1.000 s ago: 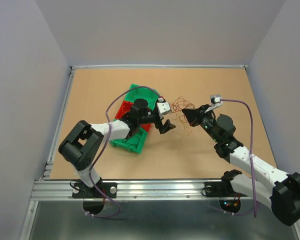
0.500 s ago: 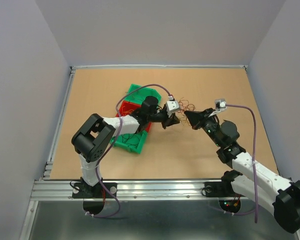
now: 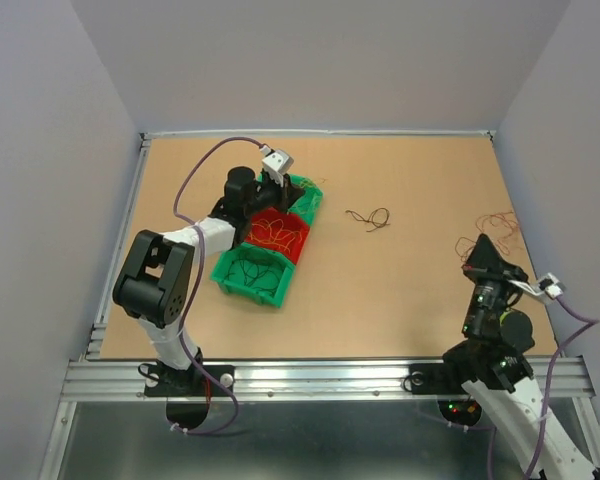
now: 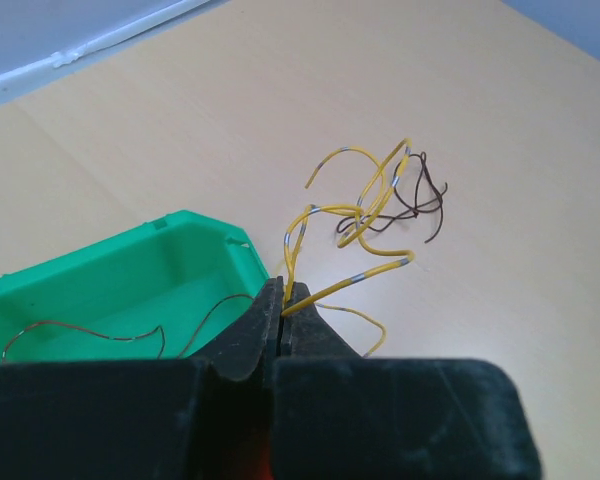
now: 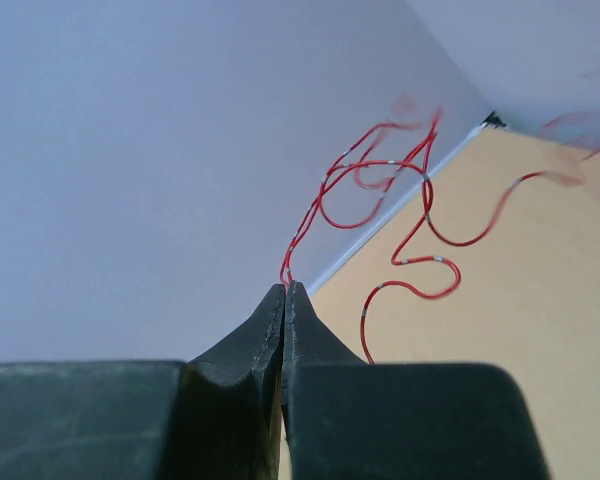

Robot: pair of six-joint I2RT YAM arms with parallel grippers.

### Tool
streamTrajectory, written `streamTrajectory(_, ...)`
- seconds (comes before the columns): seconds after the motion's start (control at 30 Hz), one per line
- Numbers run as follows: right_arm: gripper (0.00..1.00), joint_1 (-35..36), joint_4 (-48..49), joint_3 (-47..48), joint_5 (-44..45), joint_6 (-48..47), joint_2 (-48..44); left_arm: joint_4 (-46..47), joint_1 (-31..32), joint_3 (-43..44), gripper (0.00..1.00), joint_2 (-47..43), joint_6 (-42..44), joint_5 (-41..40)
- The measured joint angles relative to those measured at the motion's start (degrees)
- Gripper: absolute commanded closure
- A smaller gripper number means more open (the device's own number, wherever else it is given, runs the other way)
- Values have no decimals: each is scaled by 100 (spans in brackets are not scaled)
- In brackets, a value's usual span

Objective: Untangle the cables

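The cables are hair-thin wires. My left gripper (image 4: 284, 292) is shut on a yellow wire (image 4: 365, 205), whose loops curl up beyond the fingertips. In the top view this left gripper (image 3: 283, 188) hangs over the far green bin (image 3: 310, 205). A dark wire (image 3: 368, 217) lies alone on the table's middle, also the dark wire (image 4: 427, 193) in the left wrist view. My right gripper (image 5: 285, 287) is shut on a red wire (image 5: 410, 225) that trails off in loops. In the top view the right gripper (image 3: 479, 244) is near the right edge, with red wire (image 3: 496, 224) beyond it.
Three bins stand in a diagonal row: the far green one, a red bin (image 3: 265, 215) and a near green bin (image 3: 230, 280), each with thin wires in it. A brown wire (image 4: 90, 335) lies in the green bin (image 4: 195, 240). The side wall (image 3: 565, 150) is close to my right gripper.
My left gripper shut on the yellow wire and swung back left over the bins. The right gripper pulled the red wires to the right edge. The dark wire stayed on the table.
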State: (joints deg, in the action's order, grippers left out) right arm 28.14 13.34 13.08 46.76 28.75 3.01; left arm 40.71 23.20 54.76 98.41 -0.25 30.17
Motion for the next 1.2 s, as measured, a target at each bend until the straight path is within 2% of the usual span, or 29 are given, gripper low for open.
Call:
streamTrajectory(0.07,99,-20,-101,13,247,33,-223,31,7,-44,100,-46,-81,-7)
streamTrajectory(0.2,99,-31,-372,15,289,52,396,37,76,-192,100,-299,-153,37)
streamTrajectory(0.3,99,-31,-448,31,-225,-109,1080,2,85,-232,100,-577,-140,205)
streamTrajectory(0.4,93,-31,-444,111,-817,-251,1637,-133,85,-232,100,-911,-37,341)
streamTrajectory(0.47,82,-31,-431,273,-1340,-385,2192,-313,85,-232,100,-1209,116,415)
streamTrajectory(0.5,72,-31,-433,334,-1521,-433,2358,-417,85,-232,100,-1351,243,433)
streamTrajectory(0.53,49,-31,-424,424,-1757,-520,2623,-592,83,-232,100,-1510,426,450)
streamTrajectory(0.57,39,-31,-409,496,-1937,-538,2872,-734,83,-232,100,-1633,568,466)
streamTrajectory(0.63,31,-31,-389,680,-2323,-688,3294,-1075,83,-225,100,-1856,946,487)
streamTrajectory(0.67,22,-31,-378,752,-2455,-713,3519,-1276,83,-223,100,-1989,1185,492)
streamTrajectory(0.77,16,-31,-361,898,-2835,-813,4015,-1834,83,-223,100,-2258,1757,409)
streamTrajectory(0.9,16,-31,-343,922,-3075,-890,4315,-2481,83,-229,100,-2503,2483,79)
streamTrajectory(1.2,16,-31,-208,922,-3292,-916,4129,-3246,81,-929,100,-2398,3733,-1283)
